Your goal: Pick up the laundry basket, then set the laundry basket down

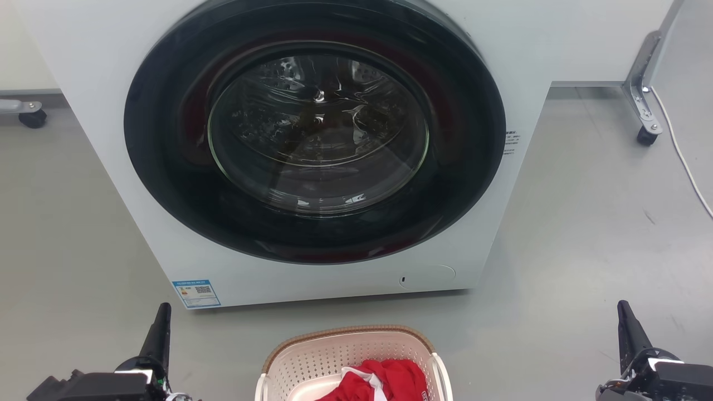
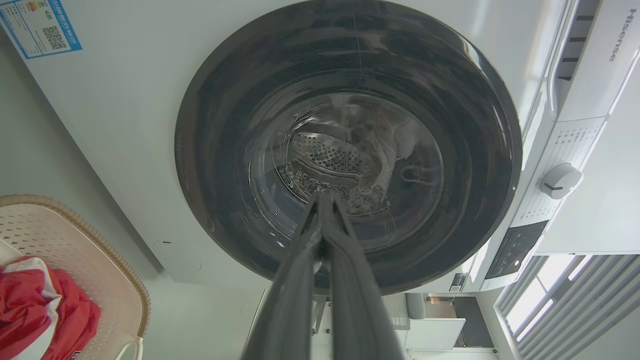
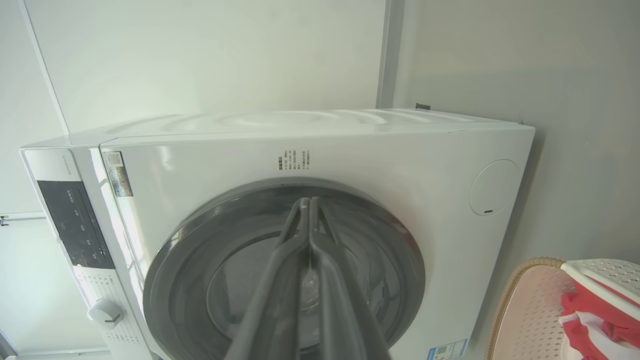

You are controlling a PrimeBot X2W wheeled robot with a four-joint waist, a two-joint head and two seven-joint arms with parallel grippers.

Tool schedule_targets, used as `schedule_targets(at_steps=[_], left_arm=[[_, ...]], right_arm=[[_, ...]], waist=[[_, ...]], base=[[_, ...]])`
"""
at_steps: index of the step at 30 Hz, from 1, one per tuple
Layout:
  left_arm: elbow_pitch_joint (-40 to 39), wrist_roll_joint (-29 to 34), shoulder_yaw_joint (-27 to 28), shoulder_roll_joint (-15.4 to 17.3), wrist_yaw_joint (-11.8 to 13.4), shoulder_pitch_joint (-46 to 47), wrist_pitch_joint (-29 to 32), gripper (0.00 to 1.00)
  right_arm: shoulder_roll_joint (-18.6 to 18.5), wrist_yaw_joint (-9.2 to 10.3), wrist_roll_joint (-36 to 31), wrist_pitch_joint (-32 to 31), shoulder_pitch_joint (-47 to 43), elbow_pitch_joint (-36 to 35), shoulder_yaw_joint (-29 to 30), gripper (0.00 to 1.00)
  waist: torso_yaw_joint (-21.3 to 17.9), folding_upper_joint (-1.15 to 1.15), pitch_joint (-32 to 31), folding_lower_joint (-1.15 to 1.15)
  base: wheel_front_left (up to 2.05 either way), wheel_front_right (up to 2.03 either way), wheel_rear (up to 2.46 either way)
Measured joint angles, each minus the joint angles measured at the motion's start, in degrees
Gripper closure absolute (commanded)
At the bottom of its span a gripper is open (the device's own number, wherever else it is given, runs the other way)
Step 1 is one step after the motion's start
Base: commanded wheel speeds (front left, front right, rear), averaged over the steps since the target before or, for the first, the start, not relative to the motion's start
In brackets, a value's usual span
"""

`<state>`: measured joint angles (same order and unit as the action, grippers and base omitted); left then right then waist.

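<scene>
At bottom centre of the head view, the laundry basket point(image 1: 334, 356) sat on the floor point(image 1: 568, 245). My left gripper point(image 1: 163, 312) and right gripper point(image 1: 624, 311) flanked it, pinched together, empty; I judged it either awaiting lifting or set down.

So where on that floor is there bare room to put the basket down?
Two wide bare patches of grey floor: one left of the washing machine, between it, the left gripper and a caster wheel; one right of it, out to the right gripper and a white cable. Crowded straight ahead: the laundry basket sits close before the machine.
</scene>
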<state>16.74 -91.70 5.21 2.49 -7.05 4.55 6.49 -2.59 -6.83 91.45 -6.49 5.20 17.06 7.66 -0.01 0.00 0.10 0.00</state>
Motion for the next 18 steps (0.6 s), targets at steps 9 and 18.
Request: schedule_targets(at_steps=[9, 18], left_arm=[[0.0, 0.0, 0.0, 0.0, 0.0, 0.0, 0.0, 1.0], [0.0, 0.0, 0.0, 0.0, 0.0, 0.0, 0.0, 1.0]], right_arm=[[0.0, -0.07, 0.0, 0.0, 0.0, 0.0, 0.0, 1.0], [0.0, -0.07, 0.0, 0.0, 0.0, 0.0, 0.0, 1.0]], waist=[[0.0, 0.0, 0.0, 0.0], [0.0, 0.0, 0.0, 0.0]], base=[[0.0, 0.0, 0.0], [0.0, 0.0, 0.0]])
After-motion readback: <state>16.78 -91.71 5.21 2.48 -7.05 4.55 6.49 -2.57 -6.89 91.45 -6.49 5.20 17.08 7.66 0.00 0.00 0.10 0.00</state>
